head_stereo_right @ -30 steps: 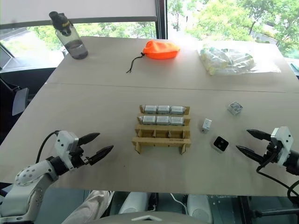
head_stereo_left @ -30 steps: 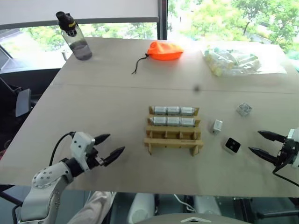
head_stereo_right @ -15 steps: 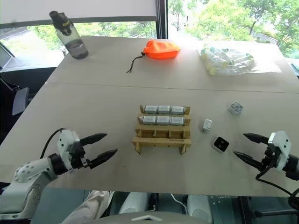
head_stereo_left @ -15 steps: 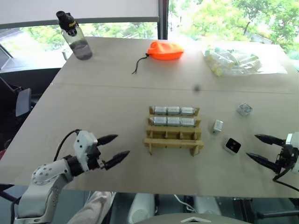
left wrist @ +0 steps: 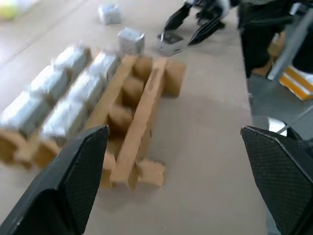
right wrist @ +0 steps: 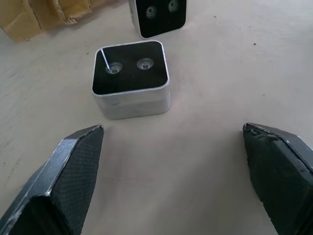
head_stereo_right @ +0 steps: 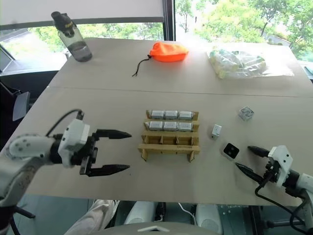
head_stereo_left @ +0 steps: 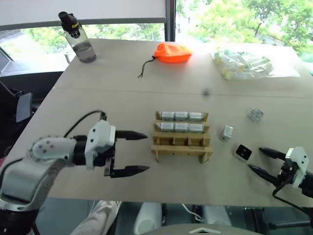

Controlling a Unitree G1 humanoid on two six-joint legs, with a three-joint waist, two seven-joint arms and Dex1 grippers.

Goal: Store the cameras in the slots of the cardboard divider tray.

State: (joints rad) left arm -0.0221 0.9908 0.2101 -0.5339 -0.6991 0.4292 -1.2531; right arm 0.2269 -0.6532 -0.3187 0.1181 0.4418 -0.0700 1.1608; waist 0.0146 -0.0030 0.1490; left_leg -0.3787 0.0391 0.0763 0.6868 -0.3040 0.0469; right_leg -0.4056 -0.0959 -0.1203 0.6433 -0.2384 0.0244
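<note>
Nearest, at the front edge of the worktop [head_stereo_left: 98, 98], both tools hang released and empty: the left tool [head_stereo_left: 134, 152] points across toward the cardboard divider tray [head_stereo_left: 181, 136] with its black fingers spread one above the other, and the right tool [head_stereo_left: 260, 160] sits low at the right with fingers parted, aimed inward. Just ahead of the right tool lies the closest loose camera [head_stereo_left: 243, 152], black square face up with two small lenses; the right wrist view shows that camera [right wrist: 131, 78] left of centre ahead of the spread fingers, a little beyond their tips and not yet touched. So the right arm is clearly the nearer one, and the coming reach probably runs a little to the left of its pointing line. Beyond it a second camera [head_stereo_left: 228, 131] stands on edge beside the tray's right end, and a third [head_stereo_left: 255, 114] lies farther out. Within the tray, the two far rows each hold three silver units, while the near row of three slots looks empty. Farther back sit an orange pouch [head_stereo_left: 172, 53], a clear bag of tubes [head_stereo_left: 244, 63] and a water bottle [head_stereo_left: 78, 39]
</note>
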